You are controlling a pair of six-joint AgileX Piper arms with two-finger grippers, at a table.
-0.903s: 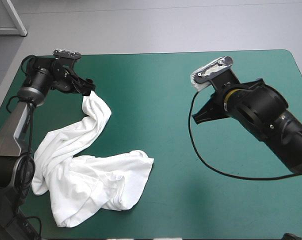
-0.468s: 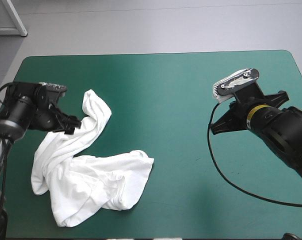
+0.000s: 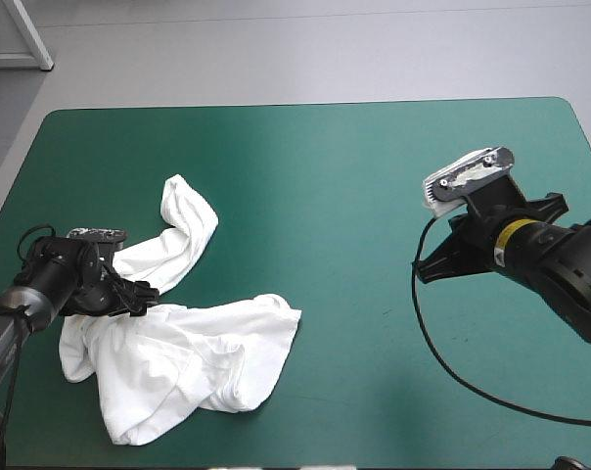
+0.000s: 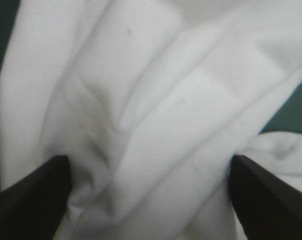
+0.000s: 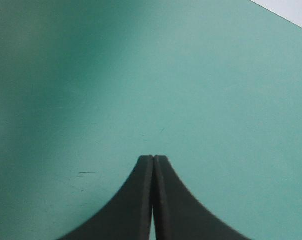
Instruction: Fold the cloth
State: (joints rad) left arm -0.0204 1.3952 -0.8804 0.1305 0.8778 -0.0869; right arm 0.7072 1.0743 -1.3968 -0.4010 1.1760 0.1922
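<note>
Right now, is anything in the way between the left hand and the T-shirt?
Nothing visible. The left hand is open right at the T-shirt, with white cloth filling the gap between its fingers. The right hand is shut, well off to the side over the teal-green cover.

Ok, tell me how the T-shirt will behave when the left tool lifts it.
Probably floppy: the T-shirt lies in a crumpled heap with soft folds, so it would drape and trail. Likely light; thin layers show creases. The open left tool may catch several layers at once.
</note>
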